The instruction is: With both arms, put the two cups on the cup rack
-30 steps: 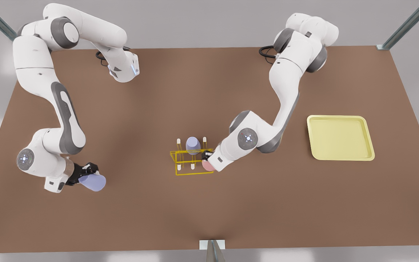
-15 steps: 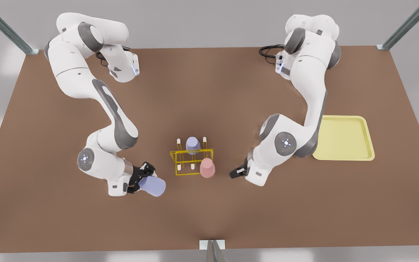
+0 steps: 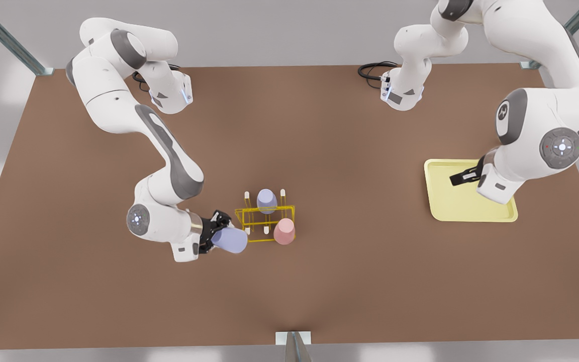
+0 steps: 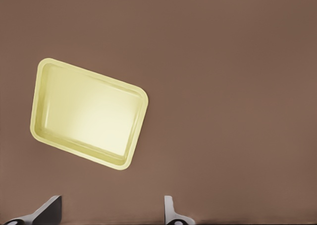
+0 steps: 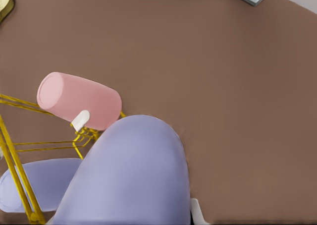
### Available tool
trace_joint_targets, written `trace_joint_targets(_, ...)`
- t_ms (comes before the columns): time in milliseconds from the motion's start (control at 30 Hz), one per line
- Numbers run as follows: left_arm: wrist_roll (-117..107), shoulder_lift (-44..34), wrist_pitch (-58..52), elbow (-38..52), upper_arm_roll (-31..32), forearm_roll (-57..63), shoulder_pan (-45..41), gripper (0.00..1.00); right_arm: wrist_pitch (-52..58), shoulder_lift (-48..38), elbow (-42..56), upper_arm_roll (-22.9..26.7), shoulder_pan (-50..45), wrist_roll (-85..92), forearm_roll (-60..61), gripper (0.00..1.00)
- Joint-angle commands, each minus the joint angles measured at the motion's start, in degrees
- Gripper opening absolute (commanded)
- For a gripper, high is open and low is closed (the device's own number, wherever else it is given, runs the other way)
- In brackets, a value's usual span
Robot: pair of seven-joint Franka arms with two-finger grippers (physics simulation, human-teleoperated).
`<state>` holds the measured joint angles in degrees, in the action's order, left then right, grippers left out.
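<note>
The fingers (image 3: 220,219) of the right gripper (image 3: 217,232), small and black on the large white jointed arm at the front view's left, are clamped on a pale lavender-blue tapered handleless cup (image 3: 230,240). We see that cup lying nearly level, its long axis running from the fingers toward the small bright yellow wire-frame cup rack (image 3: 242,217), with its far end just beside the rack's near corner on the front view's left. In the right wrist view the held cup (image 5: 133,175) looms in front of the rack's wires (image 5: 15,165). We cannot tell which end is its mouth.

A 2nd, identical lavender cup (image 3: 267,199) already sits on the rack's far row. The salmon pink cup (image 3: 284,231) stands at the rack's near corner on the front view's right. We cannot tell whether a peg carries it.

We judge that the coming move turns on tilt: the cup's axis is about level while the white-tipped pegs (image 3: 247,231) stand upright, so the cup must be turned before it goes down over a free peg.

The left gripper (image 3: 458,177) waits well apart, above the pale yellow flat tray (image 3: 470,217), its fingers (image 4: 49,209) spread and holding nothing over the brown table (image 3: 319,291).
</note>
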<state>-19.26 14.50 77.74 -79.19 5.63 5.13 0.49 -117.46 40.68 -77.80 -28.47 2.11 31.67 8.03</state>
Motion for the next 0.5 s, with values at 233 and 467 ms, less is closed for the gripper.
trace_joint_targets(233,28.2,1.3,-2.3,0.0,0.0,0.0,0.6,1.00,5.8,1.0,0.0,-0.3,-1.2,3.0,2.0,0.70)
trace_joint_targets(467,28.2,1.8,-2.3,0.0,0.0,0.0,0.7,1.00,7.6,1.5,0.0,-0.9,-1.6,2.9,2.0,1.00)
